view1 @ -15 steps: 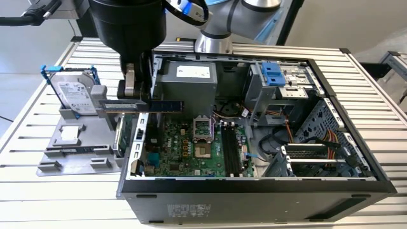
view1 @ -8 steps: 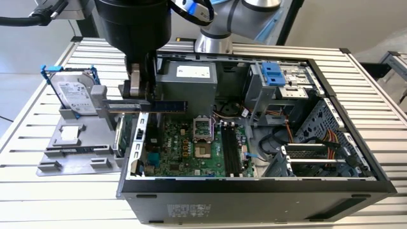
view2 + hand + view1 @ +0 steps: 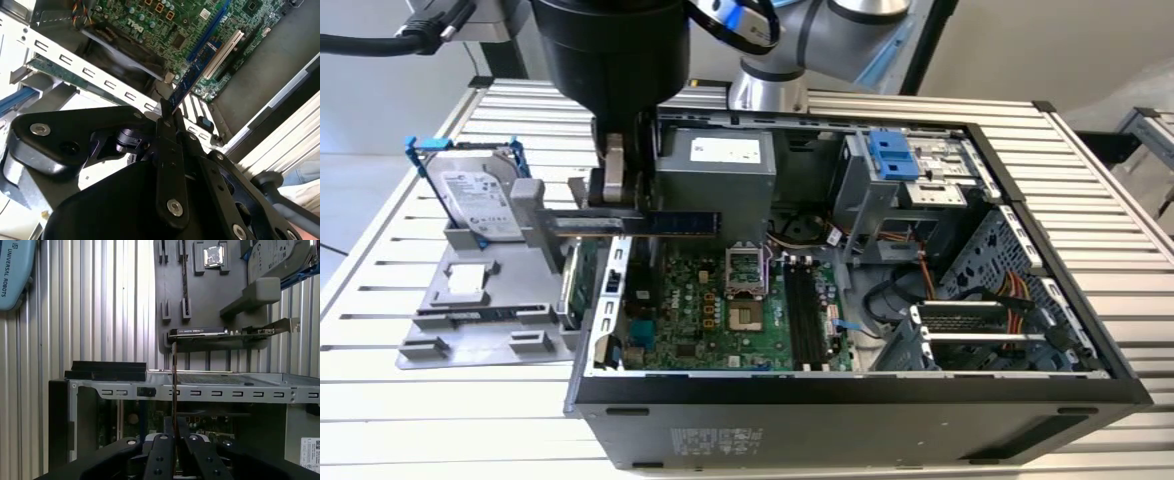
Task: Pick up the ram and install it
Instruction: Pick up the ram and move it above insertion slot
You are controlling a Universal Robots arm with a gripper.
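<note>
Black gripper (image 3: 167, 111) pinches one ram (image 3: 192, 75) (held by its end) over one open computer case (image 3: 854, 410).

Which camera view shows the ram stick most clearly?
The exterior view: the ram shows its flat side, held level by the end effector above the open computer case. The second wrist view shows it foreshortened; the first wrist view shows just its thin edge.

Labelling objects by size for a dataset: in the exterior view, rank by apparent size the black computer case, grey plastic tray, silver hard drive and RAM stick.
1. Open black computer case
2. Grey plastic parts tray
3. Silver hard drive
4. Narrow green-blue RAM stick in the claw, clearly smallest
</note>
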